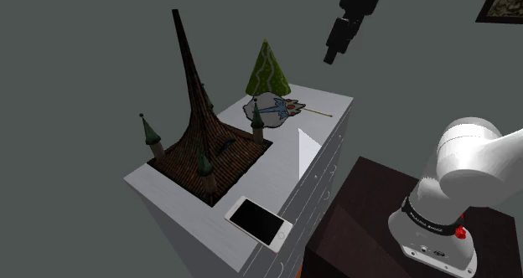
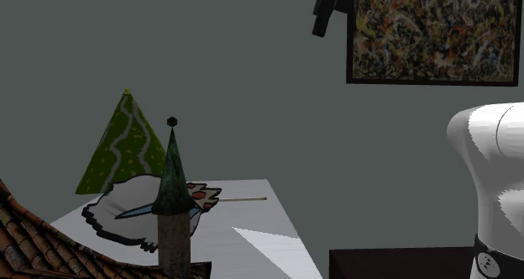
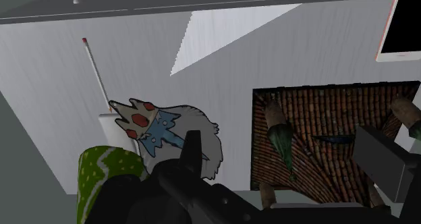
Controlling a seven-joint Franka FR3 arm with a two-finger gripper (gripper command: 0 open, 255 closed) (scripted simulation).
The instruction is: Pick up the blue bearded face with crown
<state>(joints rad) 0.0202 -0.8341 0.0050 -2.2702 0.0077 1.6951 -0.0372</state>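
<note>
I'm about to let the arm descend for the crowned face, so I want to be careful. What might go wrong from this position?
1. The blue bearded face with crown lies flat on the white cabinet top. The open gripper, high above it, may scrape the surface or slip off the face's thin edge.
2. The green cone and a turret of the roof model stand close by. A finger might knock either on the way down.

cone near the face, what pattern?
Cone: green with pale zigzag stripes; second exterior view shows it best.
</note>
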